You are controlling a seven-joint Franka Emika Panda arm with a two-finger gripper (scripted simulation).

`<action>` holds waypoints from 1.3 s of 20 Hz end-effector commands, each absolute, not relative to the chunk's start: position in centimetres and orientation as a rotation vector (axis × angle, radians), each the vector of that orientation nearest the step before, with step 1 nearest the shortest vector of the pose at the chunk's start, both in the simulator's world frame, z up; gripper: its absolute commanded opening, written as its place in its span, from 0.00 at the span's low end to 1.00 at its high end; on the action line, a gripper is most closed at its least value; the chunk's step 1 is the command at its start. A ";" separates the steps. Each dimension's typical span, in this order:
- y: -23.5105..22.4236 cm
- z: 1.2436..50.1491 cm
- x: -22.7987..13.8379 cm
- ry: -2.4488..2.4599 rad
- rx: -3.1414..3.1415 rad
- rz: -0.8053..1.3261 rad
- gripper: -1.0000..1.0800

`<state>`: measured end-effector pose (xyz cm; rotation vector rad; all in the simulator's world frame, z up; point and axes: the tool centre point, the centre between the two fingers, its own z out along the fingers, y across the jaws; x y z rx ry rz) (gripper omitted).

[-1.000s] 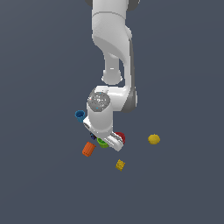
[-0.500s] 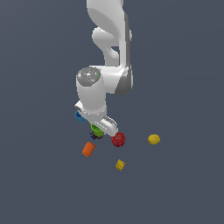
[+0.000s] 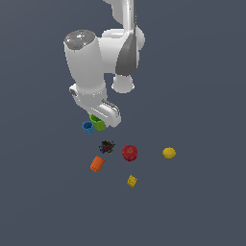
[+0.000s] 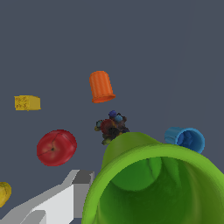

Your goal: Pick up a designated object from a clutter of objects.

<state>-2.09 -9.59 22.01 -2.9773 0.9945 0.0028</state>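
Pincer (image 3: 100, 120) pinches the small bright green tapering plastic cup (image 3: 98, 123) by its sides, apparently raised off the table, at eleven o'clock from the dark multicoloured lump (image 3: 106, 146); likely light, stiff, slippery.

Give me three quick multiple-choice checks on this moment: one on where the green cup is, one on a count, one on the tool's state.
1. Where is the green cup?
A. at the tool, above the floor
B. beside the yellow ball
C. on top of the orange cup

2. How many yellow items are in the exterior view?
A. none
B. two
C. four

3. What state is the tool in?
A. wide open, nothing in it
B. out of sight
C. shut on the green cup

Answers: 1 A, the cup sits right under the wrist and fills the wrist view. 2 B, the yellow ball and the yellow block. 3 C, the cup hangs at the tool, apart from the blue cup.
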 end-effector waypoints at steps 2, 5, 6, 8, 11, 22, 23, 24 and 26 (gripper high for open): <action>-10.8 25.3 -3.8 0.994 -2.977 0.001 0.00; -11.9 28.3 -5.3 0.995 -2.977 0.001 0.00; -12.3 29.3 -5.7 0.995 -2.977 0.001 0.00; -13.0 31.2 -6.7 0.995 -2.977 0.001 0.00; -14.0 33.8 -7.9 0.996 -2.977 0.001 0.00; -16.5 40.6 -10.9 0.996 -2.979 0.000 0.00; -16.6 40.9 -11.1 0.996 -2.979 0.000 0.00; -16.7 41.2 -11.2 0.996 -2.979 0.000 0.00; -16.9 41.6 -11.3 0.996 -2.979 0.000 0.00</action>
